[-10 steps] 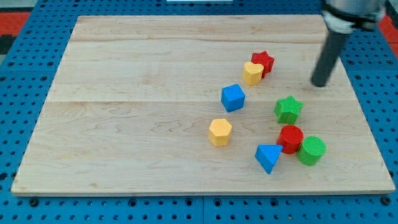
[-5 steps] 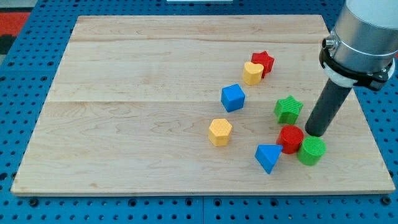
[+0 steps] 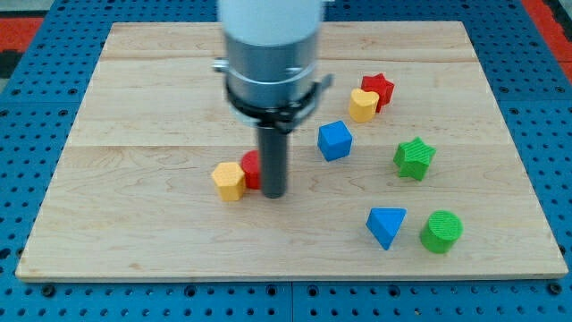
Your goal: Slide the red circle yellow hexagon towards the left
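Note:
The yellow hexagon (image 3: 229,181) lies left of the board's middle. The red circle (image 3: 251,170) touches its right side and is partly hidden behind my rod. My tip (image 3: 273,193) rests on the board right against the red circle's right side. The rod rises from there to the arm's grey body at the view's top.
A blue cube (image 3: 334,140) sits right of the rod. A yellow heart (image 3: 362,105) and red star (image 3: 380,89) touch at the upper right. A green star (image 3: 415,158), blue triangle (image 3: 386,225) and green circle (image 3: 441,231) lie at the right on the wooden board (image 3: 134,89).
My rod swept from the board's right side to left of centre. The red circle and yellow hexagon slid left with it, and the red circle left the green circle and blue triangle.

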Robot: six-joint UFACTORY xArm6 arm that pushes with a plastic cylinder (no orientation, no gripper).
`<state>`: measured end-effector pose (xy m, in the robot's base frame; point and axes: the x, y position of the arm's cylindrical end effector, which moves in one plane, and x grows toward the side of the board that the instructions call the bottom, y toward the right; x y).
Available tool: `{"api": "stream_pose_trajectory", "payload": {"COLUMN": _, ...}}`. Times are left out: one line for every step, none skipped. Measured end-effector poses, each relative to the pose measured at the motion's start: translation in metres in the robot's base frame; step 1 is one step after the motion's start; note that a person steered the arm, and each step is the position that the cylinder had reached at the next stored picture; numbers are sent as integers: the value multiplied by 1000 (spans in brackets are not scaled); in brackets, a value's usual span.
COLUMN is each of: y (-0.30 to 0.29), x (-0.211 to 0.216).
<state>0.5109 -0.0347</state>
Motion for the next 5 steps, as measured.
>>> {"api": "stream_pose_trajectory", "payload": {"y": -23, "x": -9}}
{"api": "stream_pose_trajectory", "payload": {"y": -26, "x": -77}}
{"api": "stream_pose_trajectory", "payload": {"y": -41, "x": -125}}
{"api": "stream_pose_trajectory", "payload": {"y": -99, "x": -139}}
{"api": "stream_pose_trajectory", "payload": {"y": -37, "x": -174}}
